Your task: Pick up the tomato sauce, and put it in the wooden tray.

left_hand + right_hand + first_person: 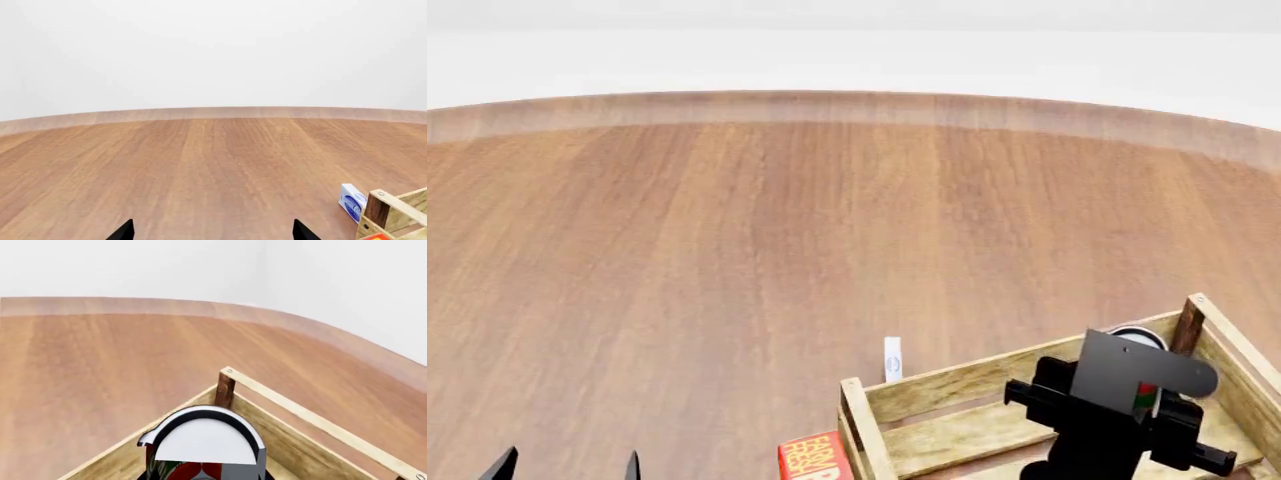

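The tomato sauce (pixel 202 442) is a can with a silvery-white lid and a red and green label. It sits between the jaws of my right gripper (pixel 1144 382), which is shut on it. The can is held over the far right corner of the wooden tray (pixel 961 382), close to a dark corner post (pixel 225 388). In the head view, the can's lid (pixel 1140 339) shows just past the arm. My left gripper (pixel 213 231) is open and empty, low at the left (pixel 567 467), well apart from the tray. The tray's corner also shows in the left wrist view (pixel 393 207).
A small blue-and-white box (pixel 892 358) stands just outside the tray's far side and also shows in the left wrist view (pixel 351 201). An orange-red box (pixel 814 457) lies against the tray's left end. The wooden surface ends at a curved far edge (pixel 854 105).
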Controlling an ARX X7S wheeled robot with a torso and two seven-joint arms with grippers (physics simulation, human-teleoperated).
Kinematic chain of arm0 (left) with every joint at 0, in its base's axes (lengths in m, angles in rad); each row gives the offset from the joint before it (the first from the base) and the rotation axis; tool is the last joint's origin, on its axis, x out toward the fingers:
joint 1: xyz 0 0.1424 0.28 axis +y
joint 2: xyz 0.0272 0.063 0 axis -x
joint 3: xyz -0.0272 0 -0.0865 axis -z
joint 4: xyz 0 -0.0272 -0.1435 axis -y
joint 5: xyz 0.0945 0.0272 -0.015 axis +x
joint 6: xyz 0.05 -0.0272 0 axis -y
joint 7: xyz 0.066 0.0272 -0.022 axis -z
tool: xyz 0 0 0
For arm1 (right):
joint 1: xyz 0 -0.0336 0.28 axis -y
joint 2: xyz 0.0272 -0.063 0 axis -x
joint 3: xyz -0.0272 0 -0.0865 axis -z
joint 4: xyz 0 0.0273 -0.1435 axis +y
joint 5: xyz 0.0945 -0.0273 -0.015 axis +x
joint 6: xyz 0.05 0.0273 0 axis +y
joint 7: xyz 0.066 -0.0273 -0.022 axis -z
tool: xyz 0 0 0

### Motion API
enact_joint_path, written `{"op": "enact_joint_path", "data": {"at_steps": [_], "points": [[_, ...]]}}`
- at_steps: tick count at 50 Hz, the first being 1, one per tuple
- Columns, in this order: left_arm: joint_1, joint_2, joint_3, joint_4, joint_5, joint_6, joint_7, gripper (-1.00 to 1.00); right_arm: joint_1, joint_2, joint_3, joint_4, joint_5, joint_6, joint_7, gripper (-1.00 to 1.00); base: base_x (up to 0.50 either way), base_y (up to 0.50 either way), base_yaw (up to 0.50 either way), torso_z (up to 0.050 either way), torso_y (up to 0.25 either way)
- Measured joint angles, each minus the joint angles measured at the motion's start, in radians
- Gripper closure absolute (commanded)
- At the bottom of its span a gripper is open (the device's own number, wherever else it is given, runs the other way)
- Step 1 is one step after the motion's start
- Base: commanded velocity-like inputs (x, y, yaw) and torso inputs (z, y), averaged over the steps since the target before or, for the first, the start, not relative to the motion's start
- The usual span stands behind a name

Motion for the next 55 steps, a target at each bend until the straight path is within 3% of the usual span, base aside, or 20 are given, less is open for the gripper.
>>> {"op": "enact_joint_path", "data": {"at_steps": [32,55], "points": [[-0.001,-0.004,0.006,0.000,-0.004,0.004,-0.004,-1.00,-0.024,-0.012,0.114,0.032,-0.156,-0.012,0.031,1.00,0.00,0.00,0.00,0.000,0.000],[-0.003,-0.007,0.011,-0.002,-0.004,0.007,-0.008,-1.00,-0.006,-0.016,0.148,0.032,-0.170,0.136,-0.021,1.00,0.00,0.00,0.00,0.001,0.000]]}}
